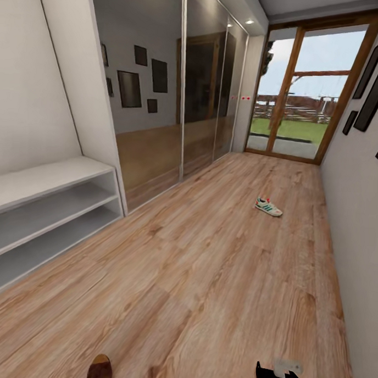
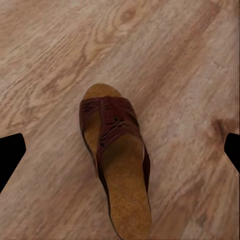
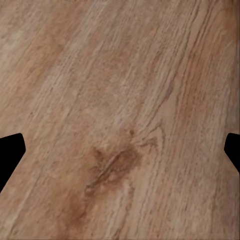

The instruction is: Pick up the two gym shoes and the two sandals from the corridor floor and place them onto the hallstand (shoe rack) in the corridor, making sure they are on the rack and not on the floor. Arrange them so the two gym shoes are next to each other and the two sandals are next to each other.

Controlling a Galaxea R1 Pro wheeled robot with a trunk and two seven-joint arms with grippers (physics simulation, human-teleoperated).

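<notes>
One white gym shoe (image 1: pixel 268 207) with green stripes lies on its sole far ahead on the corridor floor (image 1: pixel 207 278), toward the right wall. A dark-brown sandal (image 2: pixel 117 160) with a tan footbed rests flat on the planks; its toe shows at the near edge of the head view (image 1: pixel 99 369). My left gripper (image 2: pixel 120 152) hangs open above the sandal, one finger on each side of it and well apart from it. My right gripper (image 3: pixel 120 152) is open over bare planks with nothing between its fingers. The white hallstand (image 1: pixel 51 205) stands along the left wall with bare shelves.
Mirrored wardrobe doors (image 1: pixel 182 100) run along the left wall past the hallstand. A glass door (image 1: pixel 303 89) closes the far end of the corridor. Framed pictures (image 1: pixel 375 87) hang on the right wall. A dark part of my right arm (image 1: pixel 278 376) shows at the near edge.
</notes>
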